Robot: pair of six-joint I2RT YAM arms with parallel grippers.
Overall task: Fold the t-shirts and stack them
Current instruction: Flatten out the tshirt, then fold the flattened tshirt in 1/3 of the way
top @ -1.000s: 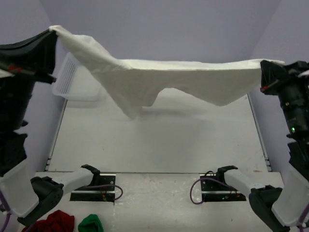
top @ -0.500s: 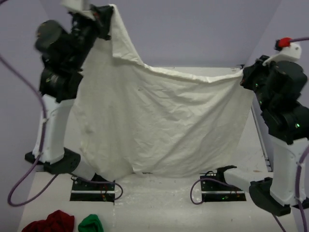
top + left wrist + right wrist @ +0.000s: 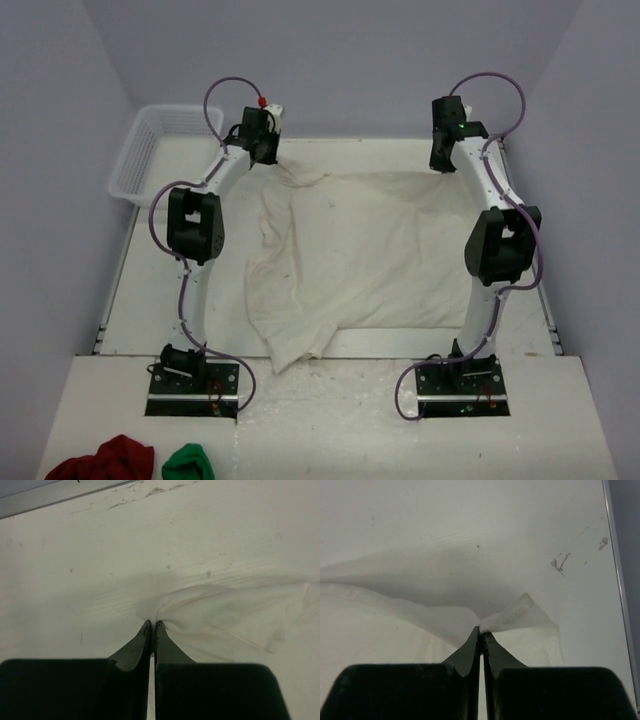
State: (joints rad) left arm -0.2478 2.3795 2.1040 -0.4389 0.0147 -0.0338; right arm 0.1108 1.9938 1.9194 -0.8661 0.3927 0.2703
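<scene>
Top external view is showing the t-shirt (image 3: 370, 250) lying spread but rumpled on the table (image 3: 140, 300), left gripper (image 3: 262, 158) and right gripper (image 3: 438, 160) clamping tight on its far corners, nothing folded or stacked yet.

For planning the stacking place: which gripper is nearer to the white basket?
Left. The left gripper is a short way right of the basket. The right gripper is across the t-shirt, toward the table's far right side.
</scene>
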